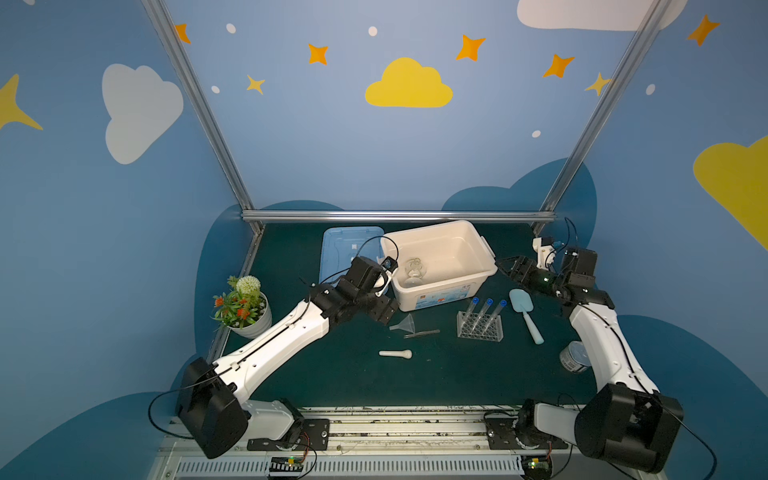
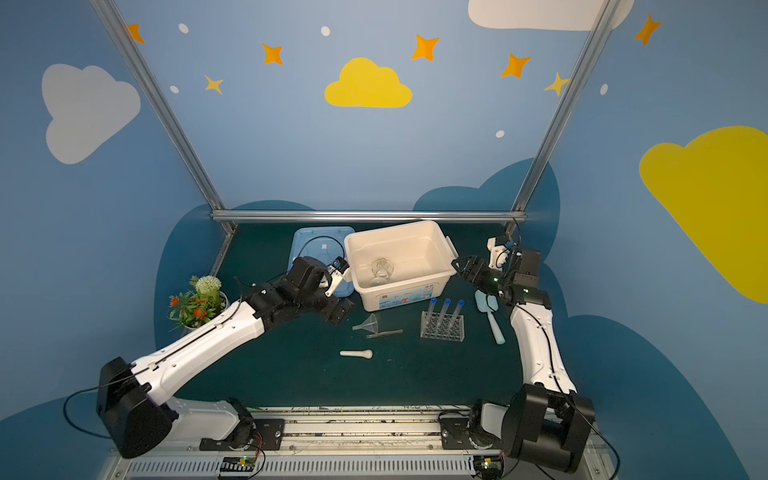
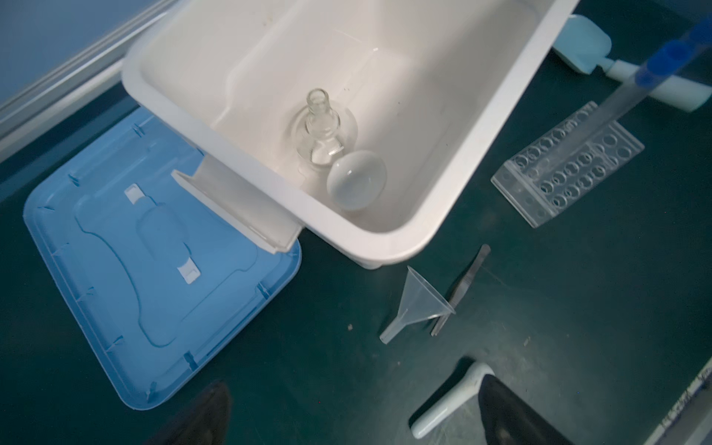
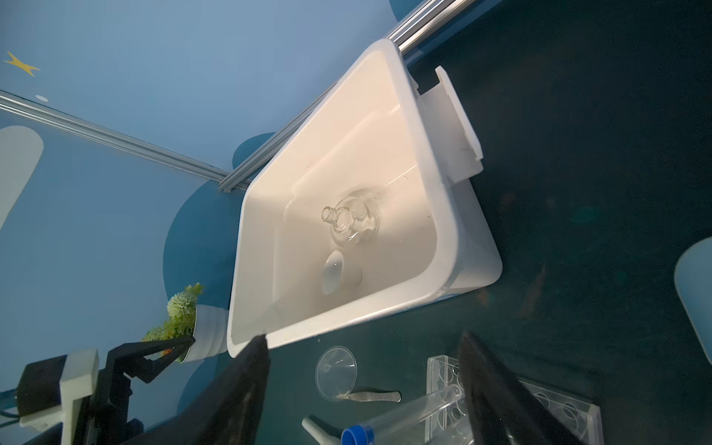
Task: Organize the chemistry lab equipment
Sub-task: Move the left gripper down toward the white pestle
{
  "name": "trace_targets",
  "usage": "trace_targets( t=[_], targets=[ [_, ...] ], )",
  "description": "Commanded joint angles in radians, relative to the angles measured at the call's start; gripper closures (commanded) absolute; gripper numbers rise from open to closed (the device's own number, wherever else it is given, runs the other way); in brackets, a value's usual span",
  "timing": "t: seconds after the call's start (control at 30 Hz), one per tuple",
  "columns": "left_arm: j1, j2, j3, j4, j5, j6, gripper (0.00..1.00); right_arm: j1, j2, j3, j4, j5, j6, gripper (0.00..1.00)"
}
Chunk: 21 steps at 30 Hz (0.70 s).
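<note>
**Both top views.** The white bin (image 1: 451, 249) stands at centre back of the dark mat. Its blue lid (image 1: 340, 249) lies flat just to its left. A clear flask (image 1: 413, 270) stands in the bin's left part. Below the bin lies the funnel (image 1: 404, 323), touching the thin rod (image 1: 423, 333), and lower still the pestle (image 1: 395, 353). Right of centre, the rack (image 1: 480, 332) holds three test tubes (image 1: 483, 312). A pale-blue scoop (image 1: 527, 318) lies to its right. In a top view a small cup (image 1: 575, 357) shows at lower right, beside the right arm. The potted plant (image 1: 241, 305) is at left. The left gripper (image 1: 384, 311) hangs by the bin's lower left corner. The right gripper (image 1: 505, 264) points at the bin's right end.

**Left wrist view.** The left claw's fingers stand wide apart along the lower edge, holding nothing. The pestle runs partly behind one finger at lower right. The mortar (image 3: 356, 179) sits in the bin just beside the flask.

**Right wrist view.** The right claw's fingers stand wide apart at the lower edge, empty. The bin fills the centre, with flask and mortar inside. The funnel, rod and rack lie below it.
</note>
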Motion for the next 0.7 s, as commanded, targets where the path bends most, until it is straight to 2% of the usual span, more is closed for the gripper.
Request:
trace_targets(
  t=[0.0,0.2,0.3,0.47,0.67],
  targets=[
    [-0.001,-0.044,-0.07,0.03,0.077,0.037,0.0,0.01,0.012,0.001,0.019,0.007,0.001,0.23],
    [-0.016,-0.091,-0.184,0.047,0.152,0.037,0.0,0.014,0.01,0.001,0.015,0.015,0.004,0.23],
    [-0.046,-0.088,-0.241,0.055,0.143,0.055,0.0,0.015,0.008,0.001,0.015,0.017,0.002,0.23],
    [-0.128,-0.015,-0.283,0.047,0.113,0.067,0.03,0.017,0.005,0.007,0.017,0.018,0.003,0.23],
    [-0.172,0.092,-0.269,0.051,0.11,0.066,0.08,0.021,0.003,0.019,0.008,0.019,-0.002,0.23]
  ],
)
